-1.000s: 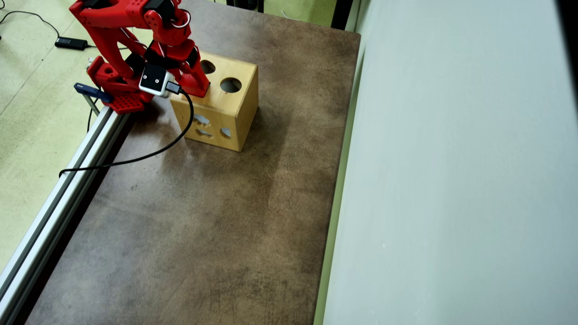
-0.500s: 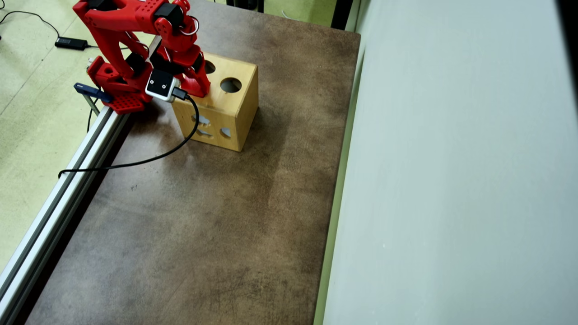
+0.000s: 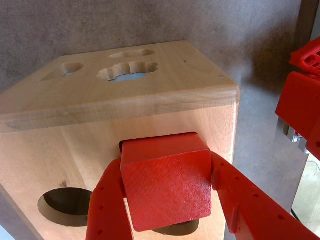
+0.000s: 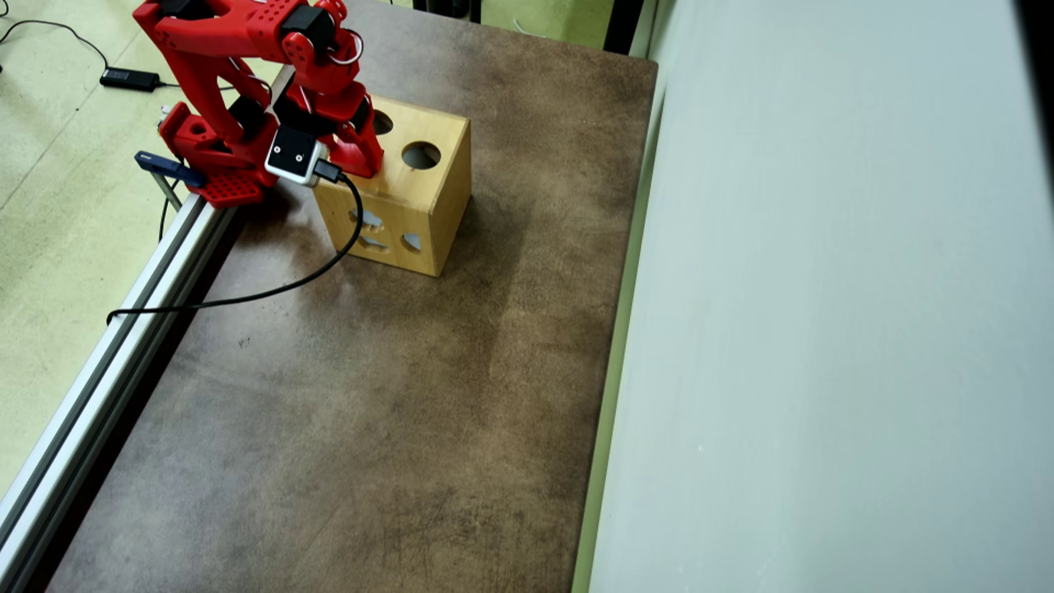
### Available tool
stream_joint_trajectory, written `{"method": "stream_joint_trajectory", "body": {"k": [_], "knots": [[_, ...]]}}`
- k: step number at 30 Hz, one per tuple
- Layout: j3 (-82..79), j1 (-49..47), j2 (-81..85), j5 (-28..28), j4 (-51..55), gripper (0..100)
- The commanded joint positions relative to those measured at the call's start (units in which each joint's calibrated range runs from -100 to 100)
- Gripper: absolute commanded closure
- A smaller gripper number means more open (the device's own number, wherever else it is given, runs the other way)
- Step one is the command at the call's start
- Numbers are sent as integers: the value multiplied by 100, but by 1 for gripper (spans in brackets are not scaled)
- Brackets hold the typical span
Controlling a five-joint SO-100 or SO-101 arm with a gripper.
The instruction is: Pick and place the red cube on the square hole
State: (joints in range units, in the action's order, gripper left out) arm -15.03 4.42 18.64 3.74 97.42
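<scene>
While the gripper (image 3: 167, 212) at the bottom centre of the wrist view is clenched on the red cube (image 3: 167, 192), its two red plastic fingers (image 3: 107, 205) press the block from left and right. The cube looks matte, with a fine woven-like grain on its near face and slightly rounded edges. Its far end sits at the dark square hole (image 3: 121, 146) in the upper face of the wooden box (image 3: 165, 90), tilted rather than flush. That box is pale, smooth-sanded wood with soft rounded corners; a round hole (image 3: 67, 205) shows at lower left, and a flower-shaped cutout (image 3: 127, 72) and other openings pierce the adjoining side in the upper part of the frame. In the overhead view the box (image 4: 428, 198) stands in the upper left on a mottled brown table (image 4: 370, 412), under the red arm (image 4: 247, 49).
</scene>
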Motion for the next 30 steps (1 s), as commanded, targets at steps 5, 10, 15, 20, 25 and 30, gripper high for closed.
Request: {"method": "stream_joint_trajectory", "body": {"k": [5, 10, 15, 20, 25, 30], "knots": [[-8, 48, -26, -34, 57, 87], [-17, 100, -34, -34, 57, 86], [-17, 100, -34, -34, 57, 86], [-17, 100, -34, -29, 57, 86], [-17, 100, -34, -34, 57, 86], [-17, 100, -34, -34, 57, 86]]}}
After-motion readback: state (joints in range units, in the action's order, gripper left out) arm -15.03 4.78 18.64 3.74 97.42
